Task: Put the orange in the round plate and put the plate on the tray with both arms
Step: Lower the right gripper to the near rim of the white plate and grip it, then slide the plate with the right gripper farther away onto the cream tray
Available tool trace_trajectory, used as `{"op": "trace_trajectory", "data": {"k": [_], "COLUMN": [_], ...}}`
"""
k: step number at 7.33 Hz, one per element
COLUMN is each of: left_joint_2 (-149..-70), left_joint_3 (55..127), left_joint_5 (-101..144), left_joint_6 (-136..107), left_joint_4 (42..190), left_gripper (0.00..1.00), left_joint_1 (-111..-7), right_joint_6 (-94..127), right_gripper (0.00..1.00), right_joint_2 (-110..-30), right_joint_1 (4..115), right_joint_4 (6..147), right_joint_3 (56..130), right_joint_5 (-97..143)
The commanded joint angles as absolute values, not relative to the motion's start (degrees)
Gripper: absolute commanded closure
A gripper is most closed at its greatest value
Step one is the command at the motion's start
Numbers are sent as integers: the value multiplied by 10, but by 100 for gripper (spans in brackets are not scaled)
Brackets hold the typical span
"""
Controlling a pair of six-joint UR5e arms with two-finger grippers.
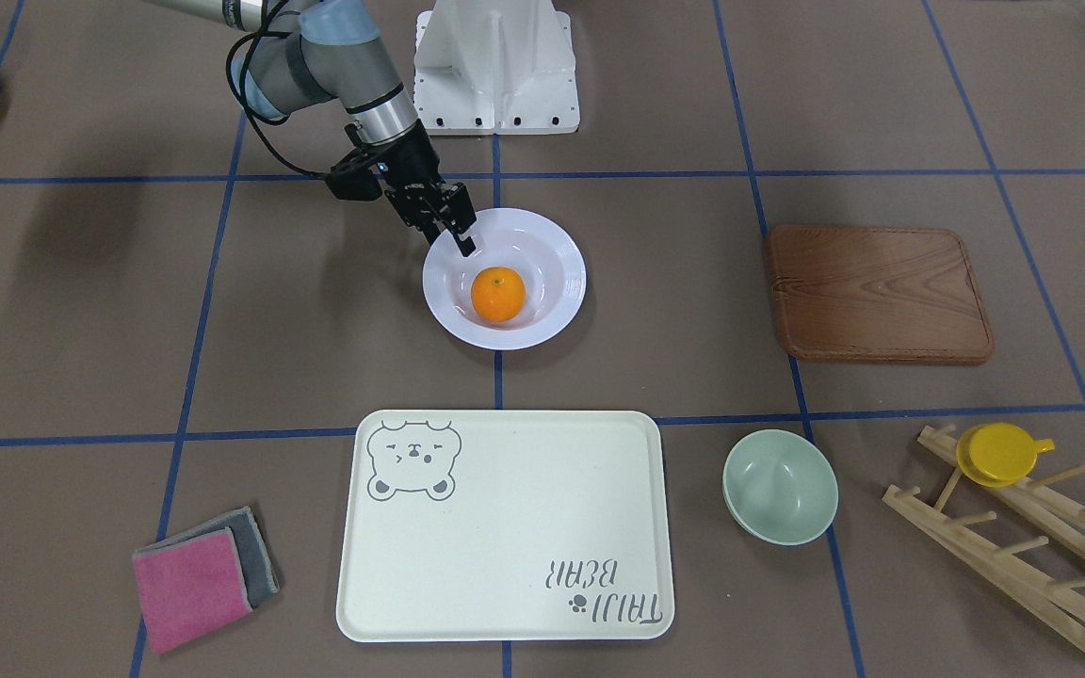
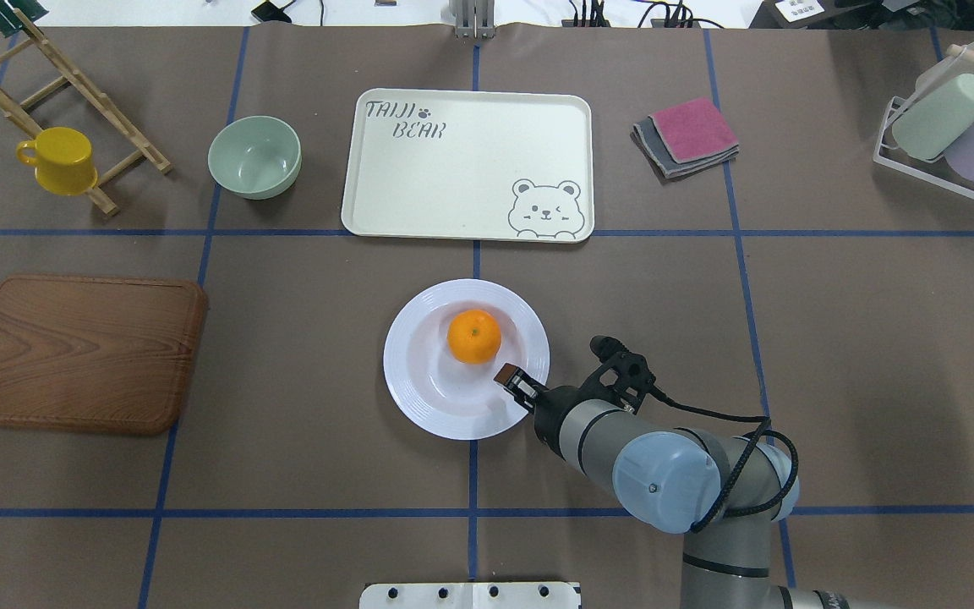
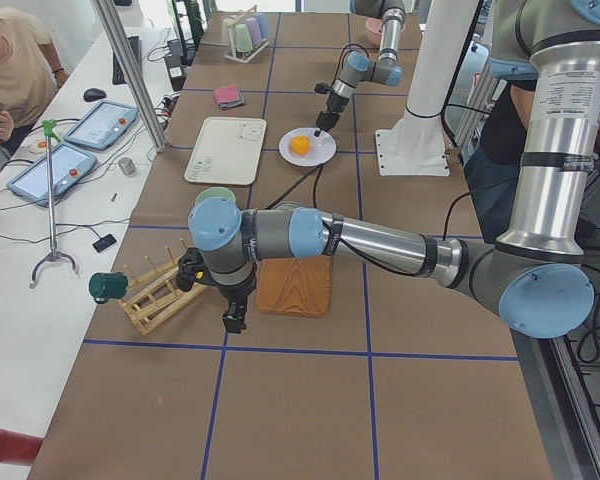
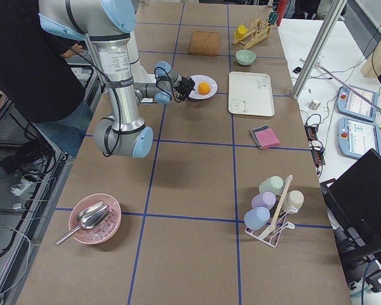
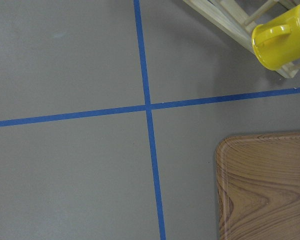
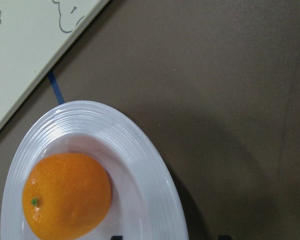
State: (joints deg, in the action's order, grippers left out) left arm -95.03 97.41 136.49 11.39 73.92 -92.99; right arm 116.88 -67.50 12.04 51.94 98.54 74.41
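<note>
Right now the orange (image 1: 497, 293) sits in the well of the round plate (image 1: 557, 245), slightly off centre. The plate rests on the brown counter (image 1: 316, 330), apart from the tray (image 1: 505, 537), with a blue tape line (image 1: 269, 435) running between them. The tray carries nothing but its bear drawing and lettering.

On the robot's left of the tray stands a pale-green bowl (image 1: 780, 486), and beyond it a wooden rack (image 1: 1023, 546) lies with a yellow cup (image 1: 999, 454) on it. A brown wooden board (image 1: 882, 294) lies on that same side, well apart from the plate. On the other side of the tray are folded cloths (image 1: 189, 589), pink over grey.

The right claw (image 1: 456, 240) is at the plate's rim on the robot's side. Its fingers are spread, with the rim passing between them in the wrist view, not pinched. The left claw (image 3: 234, 320) hangs over the counter between the board and the rack; whether it is spread or closed I cannot tell.

The orange is bright, finely dimpled and glossy, with a tiny green stem spot. The plate is glossy white, with a wide rim of fine ridges.
</note>
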Motion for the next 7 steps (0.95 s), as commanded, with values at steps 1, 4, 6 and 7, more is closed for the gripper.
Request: {"op": "trace_trajectory", "data": {"k": [1,4,6,7], "left_joint_2": [-950,-950,-950,-950], "left_joint_3": [974,975,976,976], "left_joint_5": [1365,1366,1366,1365], "left_joint_6": [114,114,113,113], "left_joint_4": [739,739,739,739], "left_gripper": [0,0,0,0], "left_joint_1": [-930,-930,-930,-930], "right_joint_6": [1185,1187,1186,1185], "right_gripper": [82,100,100,100], "right_joint_2": [-664,-664,-671,-679], "right_joint_1": [120,137,149,149], "right_joint_4": [519,516,443,394], "right_joint_3": [974,981,991,984], "right_joint_5": [739,739,698,674]}}
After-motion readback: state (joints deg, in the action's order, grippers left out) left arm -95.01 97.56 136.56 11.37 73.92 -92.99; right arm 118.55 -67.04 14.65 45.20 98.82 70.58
